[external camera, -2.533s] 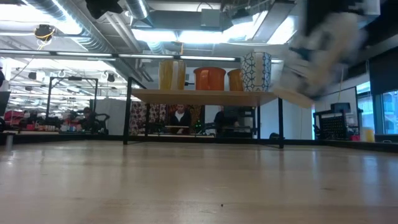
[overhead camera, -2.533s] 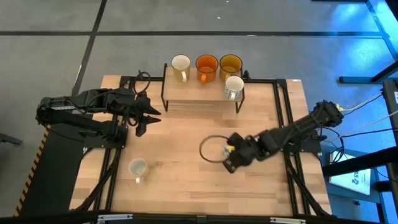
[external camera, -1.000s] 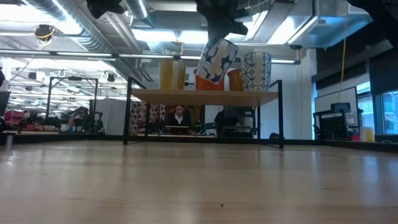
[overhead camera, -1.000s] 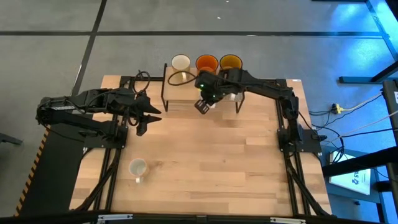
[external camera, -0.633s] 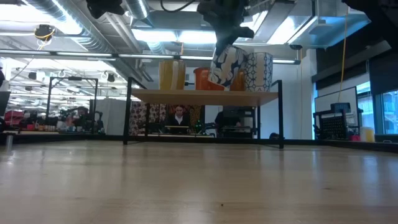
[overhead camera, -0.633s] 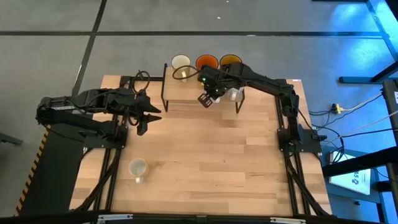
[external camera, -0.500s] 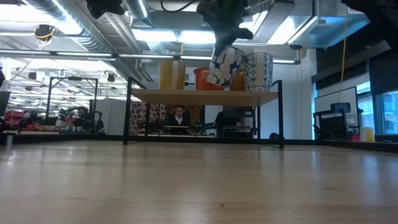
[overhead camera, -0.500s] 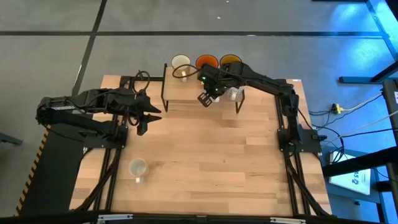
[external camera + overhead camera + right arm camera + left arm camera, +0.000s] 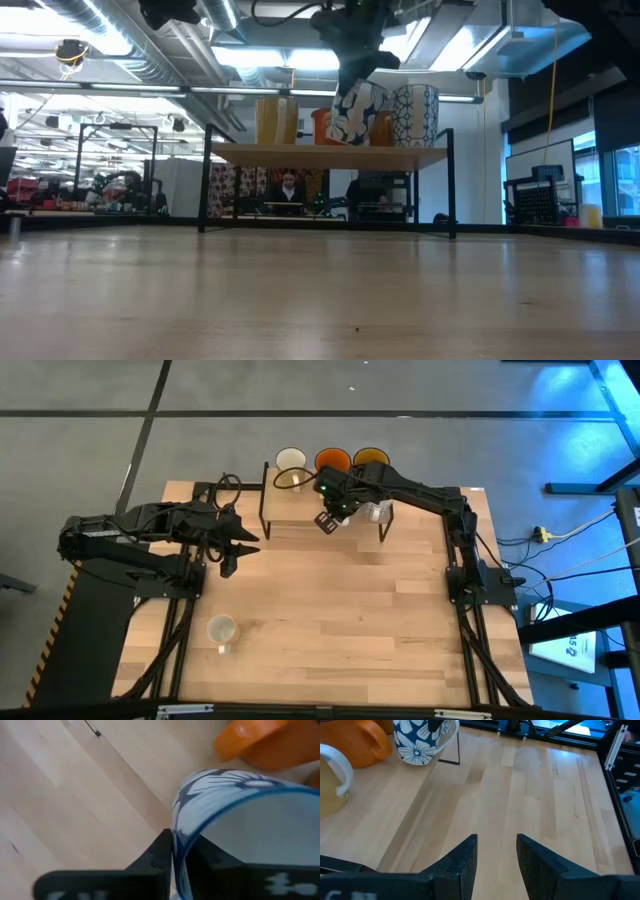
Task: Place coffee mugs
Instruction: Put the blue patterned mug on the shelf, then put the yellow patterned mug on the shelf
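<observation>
The right gripper (image 9: 326, 517) pinches the rim of a blue-and-white flowered mug (image 9: 356, 111), one finger inside, holding it tilted over the wooden shelf (image 9: 330, 153) just before the orange mug (image 9: 332, 460). The left gripper (image 9: 228, 550) waits, fingers parted.

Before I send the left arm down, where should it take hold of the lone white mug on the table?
Probably the rim of the white mug, from straight above: it stands upright, mouth open, so one finger of the left pincer can go inside the wall, away from the handle facing the table's front edge.
</observation>
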Controlling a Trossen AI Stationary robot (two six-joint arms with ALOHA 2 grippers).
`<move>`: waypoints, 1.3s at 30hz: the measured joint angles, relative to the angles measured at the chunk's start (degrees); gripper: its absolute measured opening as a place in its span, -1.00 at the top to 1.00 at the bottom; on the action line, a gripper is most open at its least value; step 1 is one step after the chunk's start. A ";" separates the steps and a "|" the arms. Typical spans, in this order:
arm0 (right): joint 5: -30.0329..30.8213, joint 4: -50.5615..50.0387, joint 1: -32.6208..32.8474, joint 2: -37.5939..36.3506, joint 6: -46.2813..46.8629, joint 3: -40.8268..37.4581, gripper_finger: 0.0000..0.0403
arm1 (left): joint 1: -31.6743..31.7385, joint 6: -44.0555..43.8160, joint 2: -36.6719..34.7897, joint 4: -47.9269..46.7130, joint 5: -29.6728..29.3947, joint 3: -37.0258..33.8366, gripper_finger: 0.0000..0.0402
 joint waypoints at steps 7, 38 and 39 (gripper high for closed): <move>0.27 2.42 -0.02 0.00 -0.13 0.00 0.50 | 0.01 0.00 0.00 0.00 0.00 0.00 0.35; 7.22 9.85 0.22 -1.03 2.07 3.08 0.00 | 0.00 0.00 0.00 0.04 0.06 0.00 0.35; 6.60 9.79 0.75 -1.31 1.26 4.33 -0.03 | 0.01 0.00 0.01 0.04 0.18 -0.01 0.35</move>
